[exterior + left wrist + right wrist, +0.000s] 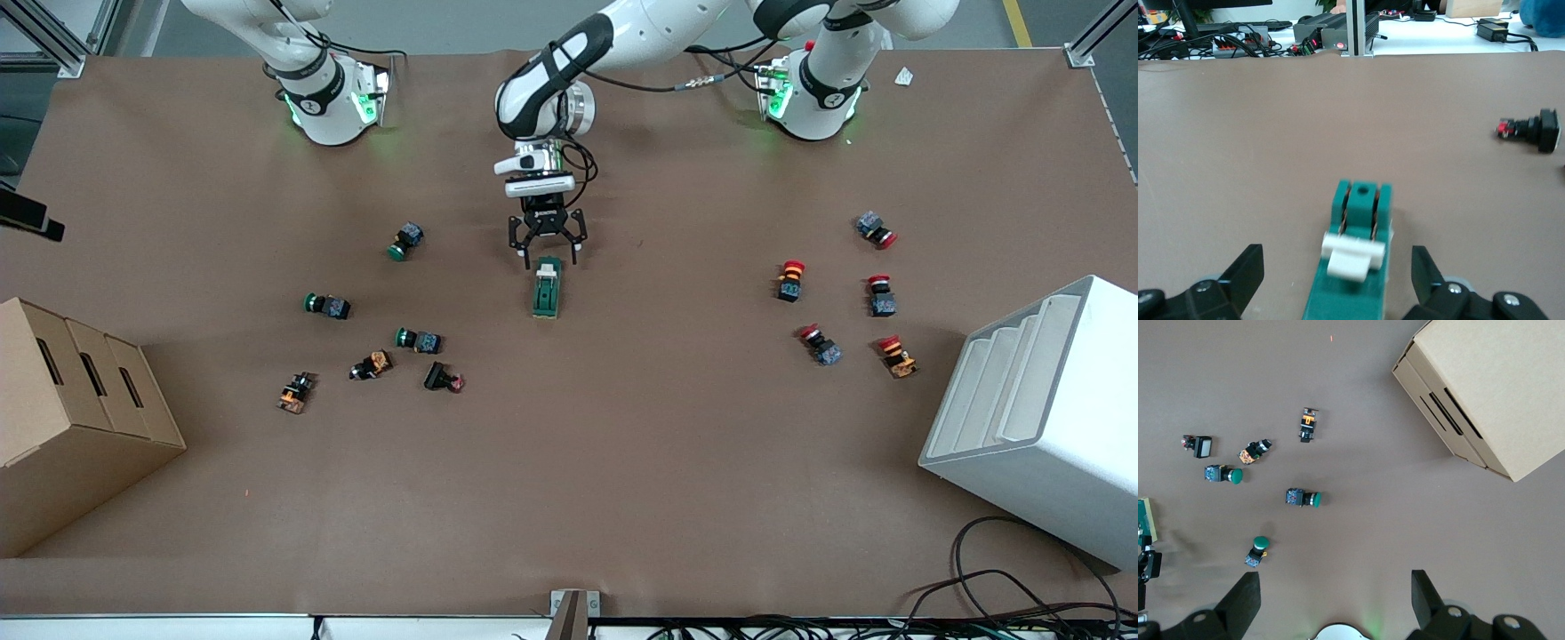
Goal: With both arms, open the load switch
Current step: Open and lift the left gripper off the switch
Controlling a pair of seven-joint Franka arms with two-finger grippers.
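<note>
With the left pincer [546, 252] spread over the toggle end of the switch [546, 293] lying mid-surface, lift it back and away from the switch, still open, while the right pincer [1335, 603], also spread, waits high above the surface.

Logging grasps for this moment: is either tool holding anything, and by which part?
Nothing is held. The left tool is open, straddling the load switch at its white toggle end without closing; the right tool is open, high above the table.

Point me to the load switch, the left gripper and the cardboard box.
load switch [546, 294]: front view, middle of its green body.
left gripper [548, 252]: front view, gap between its open fingertips.
cardboard box [62, 418]: front view, its top face.
</note>
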